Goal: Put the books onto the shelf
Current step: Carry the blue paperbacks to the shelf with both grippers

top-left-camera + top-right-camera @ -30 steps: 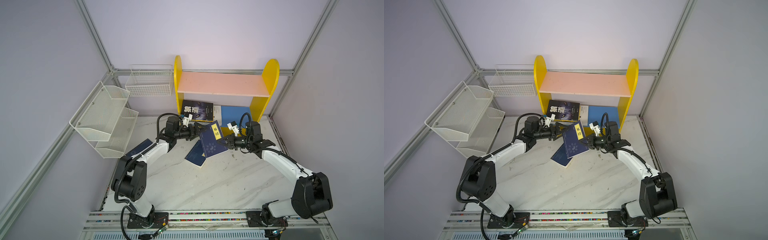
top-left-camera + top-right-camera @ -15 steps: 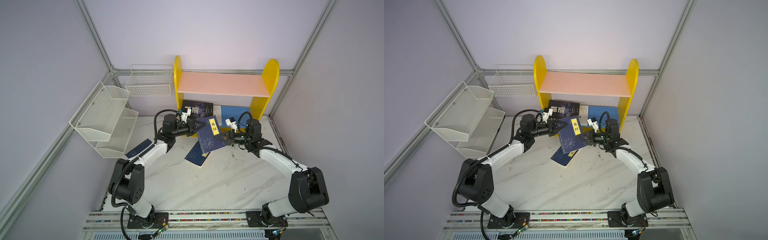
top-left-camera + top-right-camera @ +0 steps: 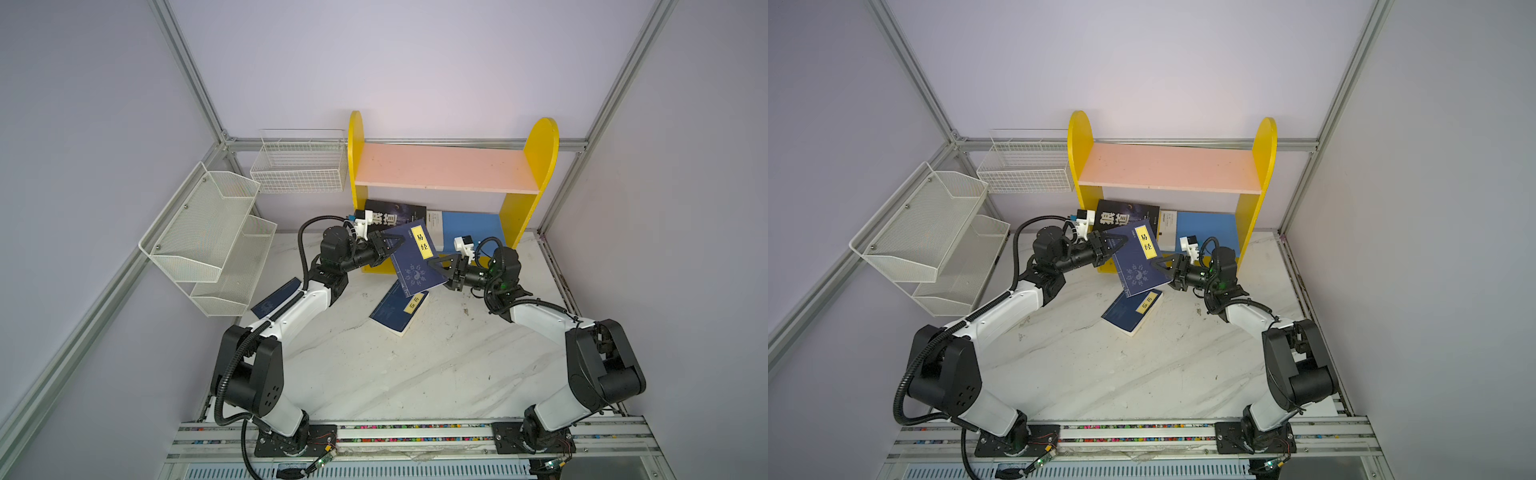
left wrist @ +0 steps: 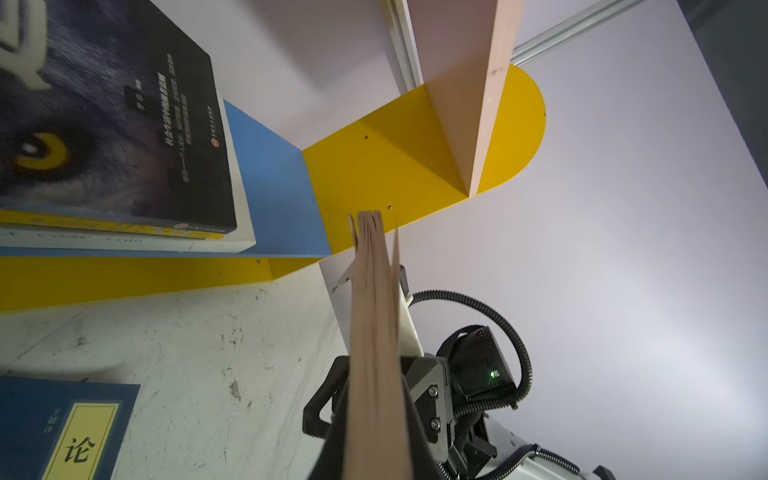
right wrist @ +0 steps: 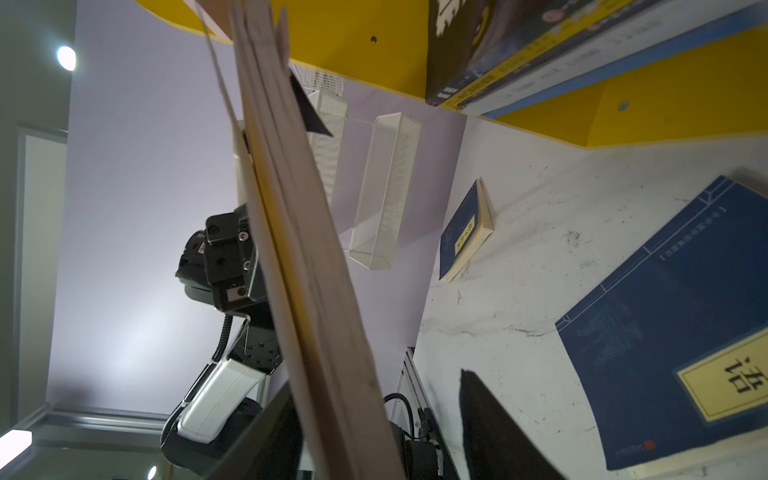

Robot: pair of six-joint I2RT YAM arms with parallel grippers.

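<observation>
**Item: navy book with yellow title label** [image 3: 415,259]. It is off the surface [image 3: 395,374], tilted, in front of the left half of the yellow shelf [image 3: 540,166] and between the two claws.

**Change.** A second ago the right claw [image 3: 434,266] carried it and the left claw [image 3: 397,244] stood open beside it. Now the left claw is clamped on the book's upper corner. The right claw has spread its jaws, and the right wrist view shows a gap between one finger and the page edge. Judged a completed handover, with the left arm holding the book only until the right claw grips it again to place it.

**Other stock.**
- The black wolf-eyes book [image 3: 395,216] lies flat on a small stack at the left of the blue lower board [image 3: 473,228].
- A second navy book [image 3: 399,309] lies on the surface just below the held one.
- A third navy book [image 3: 276,297] lies beside the left arm.

**Room.**
- The pink upper board [image 3: 444,168] is bare.
- The lower board is free at its right end only.
- The open right claw still brackets the book's lower edge and likely must grip it again first.
- The yellow front rail and side panels are the edges to clear.
</observation>
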